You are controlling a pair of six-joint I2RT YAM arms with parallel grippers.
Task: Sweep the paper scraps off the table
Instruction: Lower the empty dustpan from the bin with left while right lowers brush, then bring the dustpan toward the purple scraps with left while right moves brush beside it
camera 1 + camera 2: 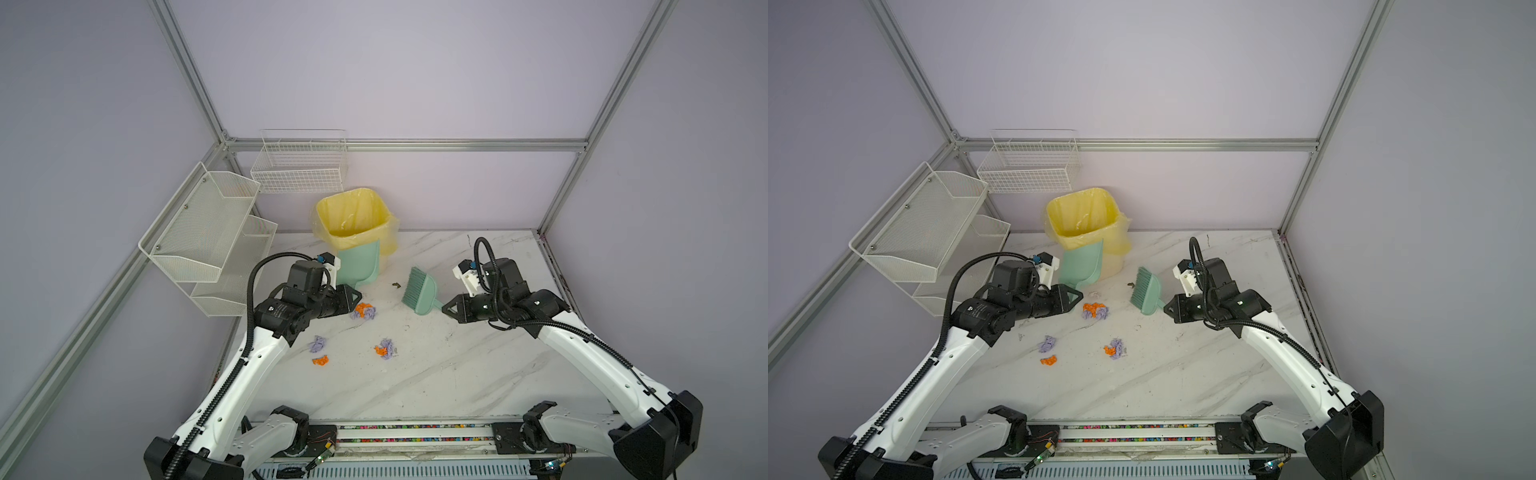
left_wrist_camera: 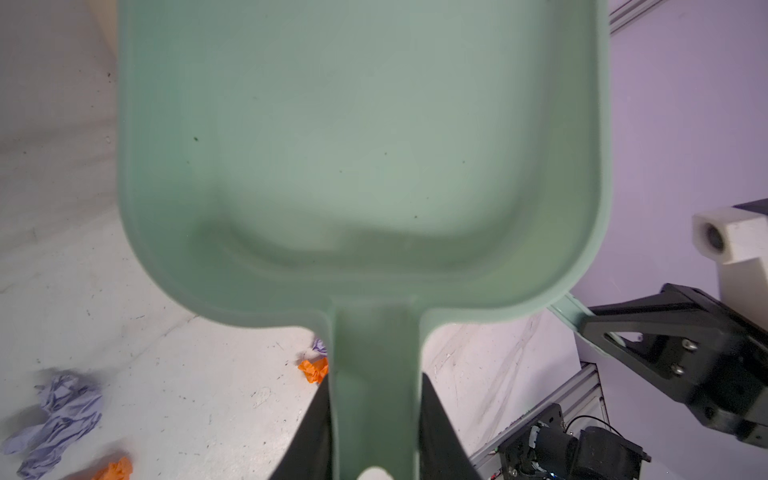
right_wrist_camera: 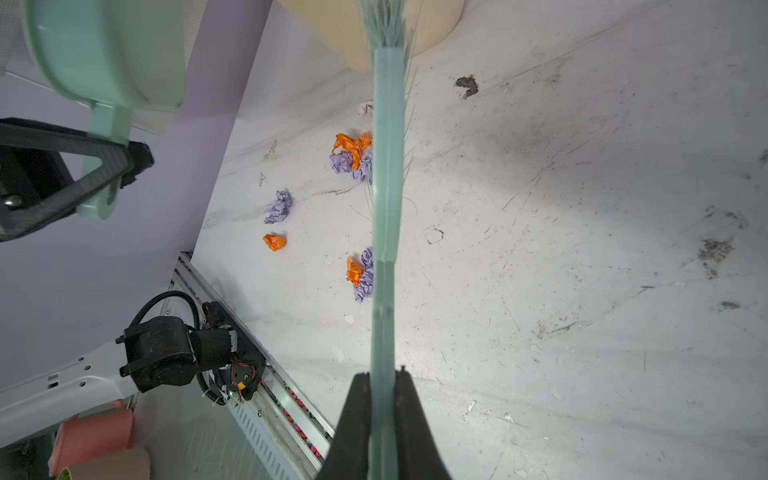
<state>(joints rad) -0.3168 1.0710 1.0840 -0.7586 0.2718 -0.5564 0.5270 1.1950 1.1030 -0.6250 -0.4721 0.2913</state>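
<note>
Holding dustpan [image 1: 359, 266] handle w/ L gripper [image 1: 355, 297], brush [image 1: 419, 293] handle w/ R gripper [image 1: 446, 307], both clamped. Found paper scraps [image 1: 365, 311] between the two; nearest cluster just beside L gripper, left of brush.

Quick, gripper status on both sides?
Left gripper: closed on the dustpan handle.
Right gripper: closed on the brush handle.

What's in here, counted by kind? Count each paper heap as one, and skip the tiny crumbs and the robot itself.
Mixed orange-purple paper heaps: 2
Lone purple wad: 1
Lone orange wad: 1
Dustpan: 1
Brush: 1
Bin: 1
Wire racks: 2
Total: 9
</note>
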